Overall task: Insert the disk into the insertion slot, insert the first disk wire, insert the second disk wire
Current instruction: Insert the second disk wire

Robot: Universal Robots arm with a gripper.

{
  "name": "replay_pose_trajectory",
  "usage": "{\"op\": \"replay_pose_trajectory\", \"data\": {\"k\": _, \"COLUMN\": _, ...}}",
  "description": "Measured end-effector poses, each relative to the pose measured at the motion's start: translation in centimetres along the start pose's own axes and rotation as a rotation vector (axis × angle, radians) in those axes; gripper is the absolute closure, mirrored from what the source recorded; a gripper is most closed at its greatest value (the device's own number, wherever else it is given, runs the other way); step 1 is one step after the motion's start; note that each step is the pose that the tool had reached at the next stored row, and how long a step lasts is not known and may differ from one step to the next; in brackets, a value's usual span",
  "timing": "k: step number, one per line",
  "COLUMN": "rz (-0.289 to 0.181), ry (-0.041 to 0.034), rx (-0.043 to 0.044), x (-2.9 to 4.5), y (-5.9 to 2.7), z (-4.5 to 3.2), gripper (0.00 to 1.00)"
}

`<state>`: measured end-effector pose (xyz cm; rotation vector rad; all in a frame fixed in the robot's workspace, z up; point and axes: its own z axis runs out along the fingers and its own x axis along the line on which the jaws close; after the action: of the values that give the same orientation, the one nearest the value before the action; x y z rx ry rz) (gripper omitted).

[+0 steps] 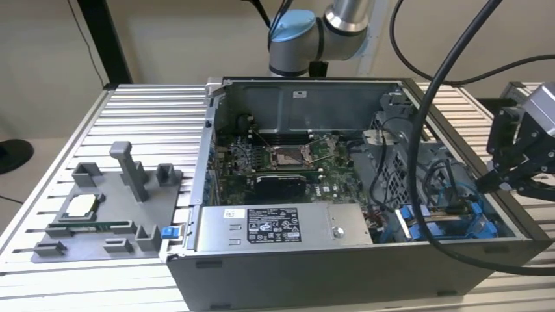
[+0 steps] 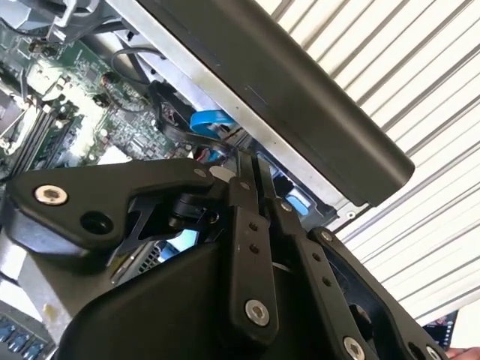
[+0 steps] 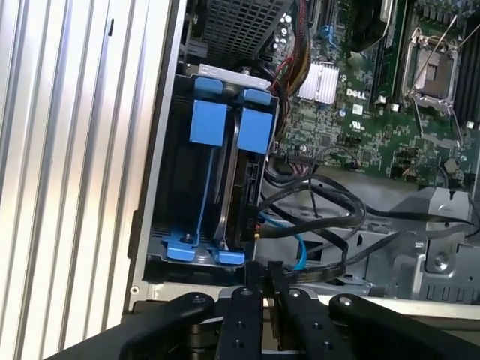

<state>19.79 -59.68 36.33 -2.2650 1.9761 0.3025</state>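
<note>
The gripper (image 3: 262,271) hangs over the case's edge, fingers nearly pressed together, nothing visibly between them. The disk (image 3: 241,180) stands on edge inside the insertion slot (image 3: 184,247), blue tabs around it, dark cables just beside it.

Probably a robotics lab: slatted aluminium bench (image 1: 130,110), open computer case (image 1: 347,260), fixture tray (image 1: 95,221)

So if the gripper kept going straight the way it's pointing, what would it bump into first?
Probably the disk standing in the insertion slot, straight ahead of the gripper in the first wrist view; depth is unclear.
</note>
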Motion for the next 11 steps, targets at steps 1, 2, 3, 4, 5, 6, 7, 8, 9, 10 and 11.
{"op": "replay_pose_trajectory", "data": {"k": 1, "rz": 0.0, "ry": -0.0023, "rx": 0.0005, "x": -0.08, "y": 0.15, "z": -0.29, "gripper": 1.0}}
{"op": "replay_pose_trajectory", "data": {"k": 2, "rz": 0.001, "ry": -0.0054, "rx": 0.001, "x": -0.18, "y": 0.36, "z": -0.58, "gripper": 1.0}}
{"op": "replay_pose_trajectory", "data": {"k": 3, "rz": 0.002, "ry": -0.0094, "rx": 0.0017, "x": -0.27, "y": 0.58, "z": -0.81, "gripper": 1.0}}
{"op": "replay_pose_trajectory", "data": {"k": 4, "rz": 0.003, "ry": -0.0124, "rx": 0.0024, "x": -0.34, "y": 0.84, "z": -0.99, "gripper": 1.0}}
{"op": "replay_pose_trajectory", "data": {"k": 5, "rz": 0.004, "ry": -0.0137, "rx": 0.0029, "x": -0.41, "y": 1.09, "z": -1.11, "gripper": 1.0}}
{"op": "replay_pose_trajectory", "data": {"k": 6, "rz": 0.005, "ry": -0.0149, "rx": 0.0033, "x": -0.47, "y": 1.33, "z": -1.22, "gripper": 1.0}}
{"op": "replay_pose_trajectory", "data": {"k": 7, "rz": 0.006, "ry": -0.0155, "rx": 0.0037, "x": -0.53, "y": 1.54, "z": -1.36, "gripper": 1.0}}
{"op": "replay_pose_trajectory", "data": {"k": 8, "rz": 0.007, "ry": -0.0158, "rx": 0.0039, "x": -0.59, "y": 1.7, "z": -1.53, "gripper": 1.0}}
{"op": "replay_pose_trajectory", "data": {"k": 9, "rz": 0.007, "ry": -0.016, "rx": 0.004, "x": -0.66, "y": 1.84, "z": -1.72, "gripper": 1.0}}
{"op": "replay_pose_trajectory", "data": {"k": 10, "rz": 0.008, "ry": -0.016, "rx": 0.0041, "x": -0.72, "y": 2.0, "z": -1.92, "gripper": 1.0}}
{"op": "replay_pose_trajectory", "data": {"k": 11, "rz": 0.008, "ry": -0.0161, "rx": 0.0047, "x": -0.79, "y": 2.19, "z": -2.09, "gripper": 1.0}}
